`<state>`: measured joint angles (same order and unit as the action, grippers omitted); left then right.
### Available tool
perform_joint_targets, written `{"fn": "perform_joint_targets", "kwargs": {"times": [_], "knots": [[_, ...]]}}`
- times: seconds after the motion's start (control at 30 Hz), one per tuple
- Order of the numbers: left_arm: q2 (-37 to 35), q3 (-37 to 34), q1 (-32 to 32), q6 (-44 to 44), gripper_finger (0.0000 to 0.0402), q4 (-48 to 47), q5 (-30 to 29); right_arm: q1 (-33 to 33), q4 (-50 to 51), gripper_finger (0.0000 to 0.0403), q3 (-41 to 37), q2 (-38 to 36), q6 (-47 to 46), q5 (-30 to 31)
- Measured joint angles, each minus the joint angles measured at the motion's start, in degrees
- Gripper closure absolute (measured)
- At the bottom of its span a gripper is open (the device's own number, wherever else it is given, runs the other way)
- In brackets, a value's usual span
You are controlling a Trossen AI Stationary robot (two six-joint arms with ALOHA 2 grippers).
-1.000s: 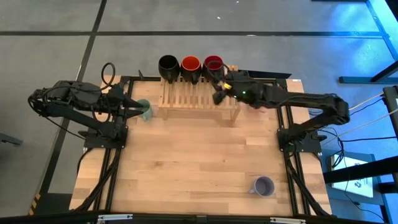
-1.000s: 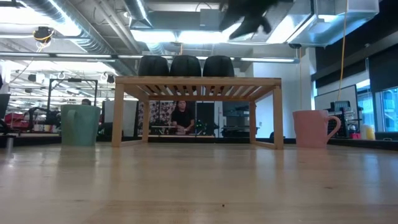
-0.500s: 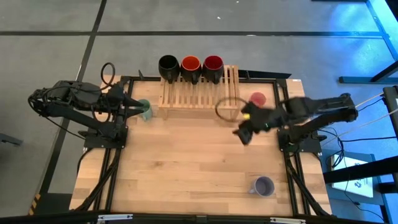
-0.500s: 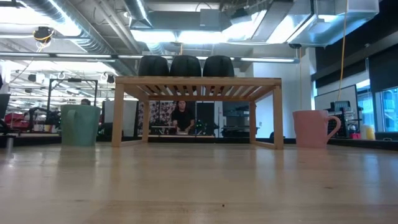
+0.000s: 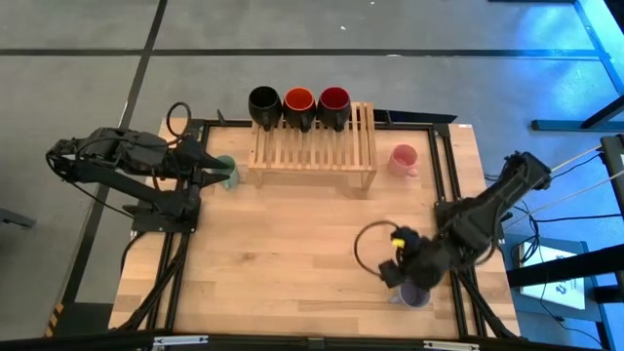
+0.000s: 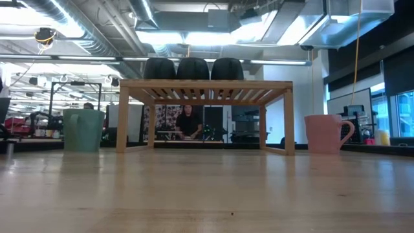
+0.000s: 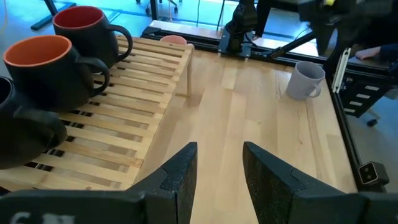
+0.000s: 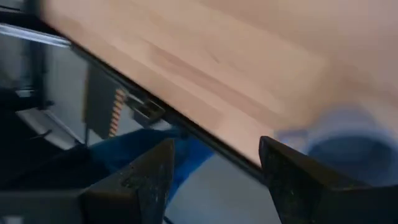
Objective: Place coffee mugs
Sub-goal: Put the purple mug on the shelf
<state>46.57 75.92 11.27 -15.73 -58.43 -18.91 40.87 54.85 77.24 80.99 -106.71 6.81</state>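
Three mugs, black (image 5: pixel 264 101), orange-red (image 5: pixel 298 100) and dark red (image 5: pixel 333 99), stand in a row on the far end of the slatted wooden rack (image 5: pixel 314 148). The pink mug (image 5: pixel 403 157) stands on the table right of the rack. The green mug (image 5: pixel 228 174) stands left of it, and the lavender-grey mug (image 5: pixel 417 295) stands near the near edge. My right gripper (image 5: pixel 395 271) hovers open just above and left of the lavender-grey mug (image 8: pixel 348 144). My left gripper (image 7: pixel 219 179) is open beside the green mug, which its wrist view does not show.
The rack (image 6: pixel 206 87) stands on legs with open space under it. Bare wooden tabletop (image 5: pixel 292 253) lies between the rack and the near edge. The table's near edge (image 8: pixel 186 127) runs close below my right gripper. A person (image 6: pixel 188 122) sits far behind the table.
My right arm has swung away from the dark red mug at the rack's far right end, across the table toward the near edge, and now hangs by the lavender-grey mug. All the mugs have stayed where they were.
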Motion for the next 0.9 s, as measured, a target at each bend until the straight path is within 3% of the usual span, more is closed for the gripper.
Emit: {"fn": "perform_joint_targets", "kwargs": {"times": [0.23,0.5,0.9], "knots": [[0.79,0.00,0.00,0.00,0.0278,-0.04,-0.07,4.20,1.49,0.0181,-0.25,6.30,-11.69,-6.22],[1.23,0.00,0.00,-0.02,0.0278,-0.04,-0.07,4.91,5.49,0.0181,-0.23,12.96,-16.34,-9.35],[1.20,0.00,0.01,-0.28,0.0278,-0.02,-0.07,4.86,9.93,0.0185,-0.23,20.86,-20.20,-8.60]]}}
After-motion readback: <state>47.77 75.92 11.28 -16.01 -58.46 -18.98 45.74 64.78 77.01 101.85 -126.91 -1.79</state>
